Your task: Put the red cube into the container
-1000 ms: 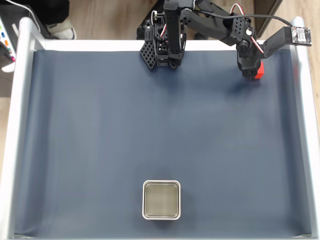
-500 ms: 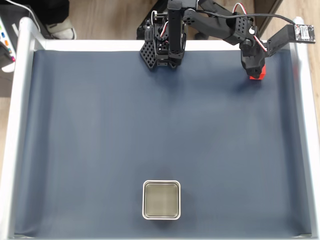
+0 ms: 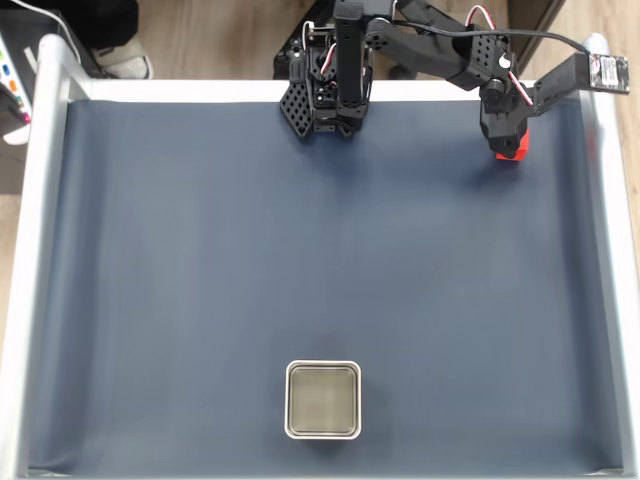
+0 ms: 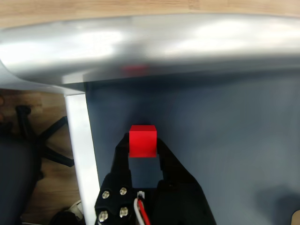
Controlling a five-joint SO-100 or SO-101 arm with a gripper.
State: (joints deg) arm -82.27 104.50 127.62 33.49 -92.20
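Fixed view: a dark blue mat (image 3: pixel 300 260) fills a white-framed table (image 3: pixel 40 250), and no readable writing shows on either. The container (image 3: pixel 322 400) sits near the bottom edge, well apart from the gripper (image 3: pixel 510 152) at upper right. Wrist view shows its fingers clamped on the red cube (image 4: pixel 142 140), near the table's corner.

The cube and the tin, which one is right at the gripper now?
The red cube: it sits between the fingertips of the gripper near the tray's corner. The container stands apart at the opposite edge in the fixed view.
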